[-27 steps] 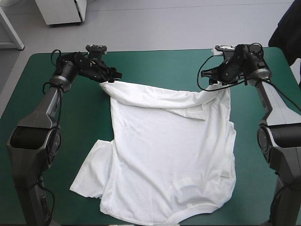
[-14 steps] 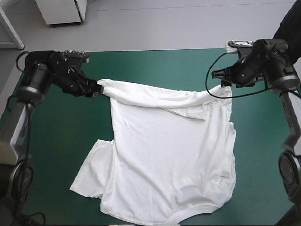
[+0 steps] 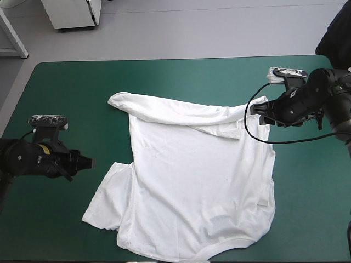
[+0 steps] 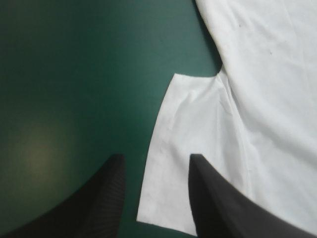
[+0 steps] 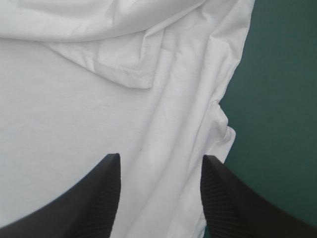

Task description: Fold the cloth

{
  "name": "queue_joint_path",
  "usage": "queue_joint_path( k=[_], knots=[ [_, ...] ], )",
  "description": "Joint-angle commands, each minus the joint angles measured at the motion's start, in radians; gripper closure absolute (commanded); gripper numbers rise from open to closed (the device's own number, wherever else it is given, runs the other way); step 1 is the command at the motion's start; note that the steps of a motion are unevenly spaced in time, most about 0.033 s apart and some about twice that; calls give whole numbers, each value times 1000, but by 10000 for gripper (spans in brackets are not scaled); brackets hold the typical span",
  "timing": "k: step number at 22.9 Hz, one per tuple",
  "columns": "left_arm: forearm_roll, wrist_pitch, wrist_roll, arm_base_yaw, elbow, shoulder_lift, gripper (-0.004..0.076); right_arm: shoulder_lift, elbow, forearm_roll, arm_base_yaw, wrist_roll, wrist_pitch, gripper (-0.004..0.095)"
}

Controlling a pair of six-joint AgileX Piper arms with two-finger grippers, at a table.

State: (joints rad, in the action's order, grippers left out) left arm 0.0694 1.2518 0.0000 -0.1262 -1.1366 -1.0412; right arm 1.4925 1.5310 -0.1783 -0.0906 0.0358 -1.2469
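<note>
We see the white T-shirt (image 3: 197,181) spread flat at the middle of the teal-green table (image 3: 181,76). Its long axis runs from the table's far edge to its near edge, and one sleeve (image 3: 107,197) juts toward the table's left edge. The left gripper (image 3: 89,162), toward the table's left edge, and the right gripper (image 3: 254,109), toward its right edge, both have their fingers apart and hold nothing.

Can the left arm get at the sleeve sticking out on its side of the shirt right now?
Probably yes. The left gripper is open and aimed at the sleeve, which lies flat on the teal-green cover just ahead, with nothing on it or in between.
</note>
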Motion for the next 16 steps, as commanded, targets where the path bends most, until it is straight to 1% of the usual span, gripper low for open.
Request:
queue_joint_path(
  k=[1,3,7,10,13,16],
  knots=[
    [43,36,-8,0,62,66,412,-61,17,-21,3,13,-2,439],
    [57,36,17,0,124,82,389,-77,17,-20,3,15,-2,440],
    [68,36,30,0,241,98,304,-107,17,-17,3,15,-2,440],
    [62,24,28,0,332,98,297,-132,17,-15,3,15,-2,441],
    [41,-39,0,0,451,98,297,-148,17,-8,3,15,-2,443],
    [43,-147,-17,0,535,98,297,-154,17,-8,3,19,-2,459]
  ],
)
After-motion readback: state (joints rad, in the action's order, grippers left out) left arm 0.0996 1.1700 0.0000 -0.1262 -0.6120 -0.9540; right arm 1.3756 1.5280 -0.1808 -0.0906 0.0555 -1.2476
